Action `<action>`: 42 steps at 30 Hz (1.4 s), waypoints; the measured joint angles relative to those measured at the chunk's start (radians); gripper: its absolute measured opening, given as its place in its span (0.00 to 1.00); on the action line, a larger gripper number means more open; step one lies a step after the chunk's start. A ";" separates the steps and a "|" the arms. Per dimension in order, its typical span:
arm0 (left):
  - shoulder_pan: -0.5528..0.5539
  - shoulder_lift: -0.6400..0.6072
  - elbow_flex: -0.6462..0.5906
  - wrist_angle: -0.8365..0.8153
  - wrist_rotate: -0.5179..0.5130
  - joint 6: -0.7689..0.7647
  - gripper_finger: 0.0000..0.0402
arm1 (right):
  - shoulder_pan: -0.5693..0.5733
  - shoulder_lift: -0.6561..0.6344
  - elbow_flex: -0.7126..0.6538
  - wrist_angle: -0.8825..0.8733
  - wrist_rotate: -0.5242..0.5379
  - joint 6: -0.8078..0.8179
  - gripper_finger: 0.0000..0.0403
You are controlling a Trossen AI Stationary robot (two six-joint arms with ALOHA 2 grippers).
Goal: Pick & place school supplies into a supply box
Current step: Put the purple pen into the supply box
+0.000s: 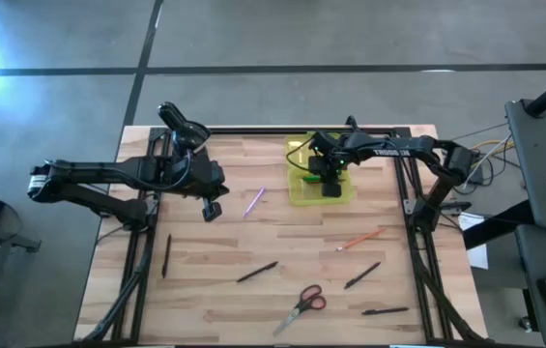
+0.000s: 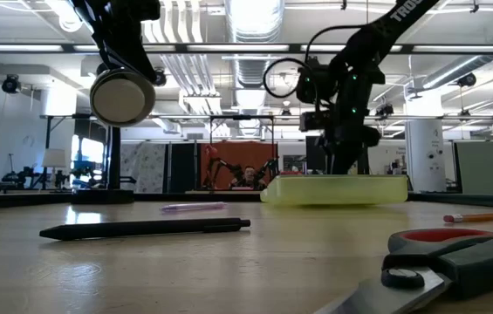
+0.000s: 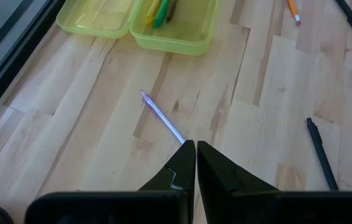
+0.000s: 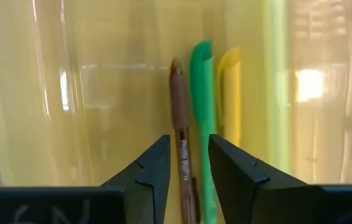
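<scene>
Risk: right end effector point(image 4: 187, 163), fingers parted astride a brown pencil point(image 4: 180, 124) in the yellow box point(image 1: 297, 188) at twelve o'clock on the desk point(image 1: 205, 280), could drag it out when lifting; left end effector point(image 3: 195, 163) hangs closed.

White lettering runs along the right arm point(image 1: 398, 148), readable only in part: "TROS" at the top edge of the low view. Small print marks the brown pen point(image 4: 182, 143) lying between the right gripper's point(image 4: 187, 163) fingertips, too fine to read.
</scene>
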 joint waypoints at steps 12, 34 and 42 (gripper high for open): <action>0.002 0.021 -0.011 0.065 -0.009 -0.051 0.00 | 0.011 -0.067 0.202 -0.031 -0.010 0.290 0.19; 0.048 0.484 -0.154 0.419 0.085 -0.508 0.26 | 0.081 -0.395 0.216 -0.040 0.007 0.549 0.16; 0.048 0.561 -0.154 0.419 0.082 -0.524 0.26 | 0.083 -0.467 0.216 -0.065 0.031 0.555 0.16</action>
